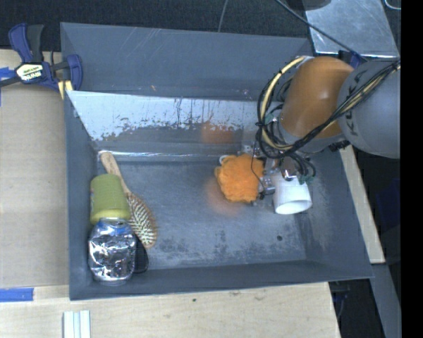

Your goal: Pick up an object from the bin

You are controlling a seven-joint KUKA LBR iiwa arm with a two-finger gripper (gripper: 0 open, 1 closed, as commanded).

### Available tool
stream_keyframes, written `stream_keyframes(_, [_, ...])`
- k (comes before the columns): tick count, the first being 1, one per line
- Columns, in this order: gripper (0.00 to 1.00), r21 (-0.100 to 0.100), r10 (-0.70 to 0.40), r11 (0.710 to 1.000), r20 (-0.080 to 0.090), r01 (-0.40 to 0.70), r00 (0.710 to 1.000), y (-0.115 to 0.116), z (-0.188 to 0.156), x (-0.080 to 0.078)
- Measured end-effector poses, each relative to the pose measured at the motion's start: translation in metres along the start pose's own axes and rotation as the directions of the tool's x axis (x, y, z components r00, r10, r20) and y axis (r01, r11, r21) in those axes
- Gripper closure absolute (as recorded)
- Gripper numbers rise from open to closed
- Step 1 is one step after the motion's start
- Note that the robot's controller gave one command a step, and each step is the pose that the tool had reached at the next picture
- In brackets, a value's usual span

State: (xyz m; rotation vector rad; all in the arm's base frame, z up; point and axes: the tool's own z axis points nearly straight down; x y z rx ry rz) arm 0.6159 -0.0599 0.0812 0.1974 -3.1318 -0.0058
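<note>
Gripper (269, 178) low in bin (197, 234); open or closed, cannot tell. Orange fuzzy lump (237, 180) touching gripper, side away from arm; white cup (292, 196) just beside. Likely soft, light, squashy: pinch across middle.

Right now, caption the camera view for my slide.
The arm's hand sits between an orange fuzzy lump and a white cup in the grey bin.

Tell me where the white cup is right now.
In the camera view, the white cup sits at the right of the bin floor, close beside the orange fuzzy lump on its left, opposite the hairbrush at the left.
</note>
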Motion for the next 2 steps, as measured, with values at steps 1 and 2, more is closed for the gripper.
stream_keyframes(1, [1.00,0.002,0.002,1.000,0.005,-0.002,1.000,-0.004,-0.003,-0.001])
stream_keyframes(2, [1.00,0.003,0.088,0.996,0.019,-0.088,0.996,0.009,-0.181,0.015])
